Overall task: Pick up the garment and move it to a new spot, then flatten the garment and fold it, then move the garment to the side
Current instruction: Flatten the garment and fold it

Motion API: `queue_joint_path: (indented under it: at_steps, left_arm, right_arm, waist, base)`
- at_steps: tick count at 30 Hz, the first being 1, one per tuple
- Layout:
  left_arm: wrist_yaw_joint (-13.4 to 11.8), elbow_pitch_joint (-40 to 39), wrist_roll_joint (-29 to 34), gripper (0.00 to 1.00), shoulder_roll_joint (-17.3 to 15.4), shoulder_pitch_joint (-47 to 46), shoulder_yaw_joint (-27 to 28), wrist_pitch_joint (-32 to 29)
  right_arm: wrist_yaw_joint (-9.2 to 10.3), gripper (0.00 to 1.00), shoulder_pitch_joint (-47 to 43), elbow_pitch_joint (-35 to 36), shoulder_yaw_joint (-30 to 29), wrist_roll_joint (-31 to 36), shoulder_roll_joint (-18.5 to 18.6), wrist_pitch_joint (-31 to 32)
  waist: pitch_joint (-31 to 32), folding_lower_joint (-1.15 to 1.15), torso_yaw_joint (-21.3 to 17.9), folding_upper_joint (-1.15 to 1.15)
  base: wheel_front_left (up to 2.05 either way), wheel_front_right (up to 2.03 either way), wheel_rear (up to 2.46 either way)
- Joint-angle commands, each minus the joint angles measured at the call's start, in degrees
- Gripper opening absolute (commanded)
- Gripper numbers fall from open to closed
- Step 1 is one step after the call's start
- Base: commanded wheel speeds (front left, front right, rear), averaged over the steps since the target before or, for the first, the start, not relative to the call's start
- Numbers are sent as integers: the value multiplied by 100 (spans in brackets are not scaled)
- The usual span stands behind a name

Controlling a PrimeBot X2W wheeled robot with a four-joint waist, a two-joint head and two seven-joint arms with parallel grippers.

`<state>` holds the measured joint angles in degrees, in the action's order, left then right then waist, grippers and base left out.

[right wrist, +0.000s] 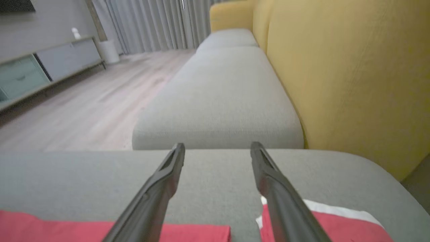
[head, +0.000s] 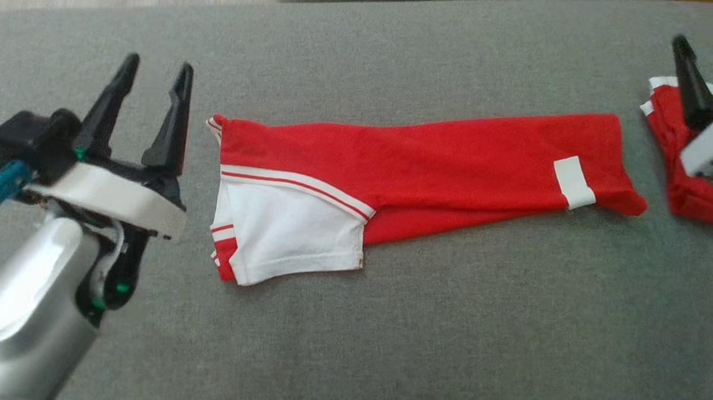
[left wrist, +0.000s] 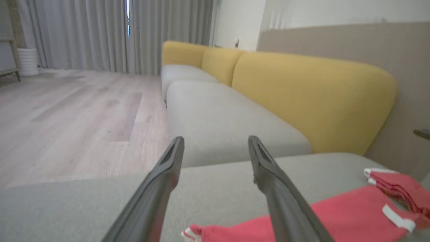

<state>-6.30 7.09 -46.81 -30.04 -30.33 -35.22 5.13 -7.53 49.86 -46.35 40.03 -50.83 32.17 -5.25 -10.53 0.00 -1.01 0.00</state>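
Observation:
The garment [head: 436,162], red with white panels and stripes, lies folded into a long strip across the grey sofa cushion [head: 384,329]. A white tag shows near its right end. My left gripper [head: 158,65] stands open just left of the garment's left end, with nothing between its fingers. In the left wrist view the open left gripper [left wrist: 216,139] hovers above the cushion, and the garment [left wrist: 342,215] lies at the lower right. My right gripper [head: 705,40] is open at the far right, beyond the garment's right end. The right wrist view has the open right gripper [right wrist: 217,146] above the garment's edge [right wrist: 50,228].
A second red and white folded cloth [head: 668,116] lies at the cushion's right end, partly under my right gripper. Another grey seat [right wrist: 221,90] and yellow backrests [left wrist: 312,97] stand beyond. Wooden floor [left wrist: 67,121] lies past the cushion's far edge.

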Motion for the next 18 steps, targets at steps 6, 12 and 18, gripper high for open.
queue_joint_path:
  at_steps: [6,12,18]
  left_arm:
    - [-266,25,203,100,363,276,602,926]
    - [-280,-102,902,100,1104,1089,1348,984]
    - [134,-91,1783,100,1794,1859,1987,986]
  right_arm:
    - [4,100,-377,373,-442,298,-436,-876]
    - [4,100,-1333,952,-1504,1082,-1138,-971]
    - [4,100,-2545,1561,-2698,2114,-2117,-974]
  waist:
    - [206,0,-2,0]
    - [325,0,-2,0]
    - [367,0,-16,0]
  base:
    - [0,0,0]
    - [0,0,0]
    - [0,0,0]
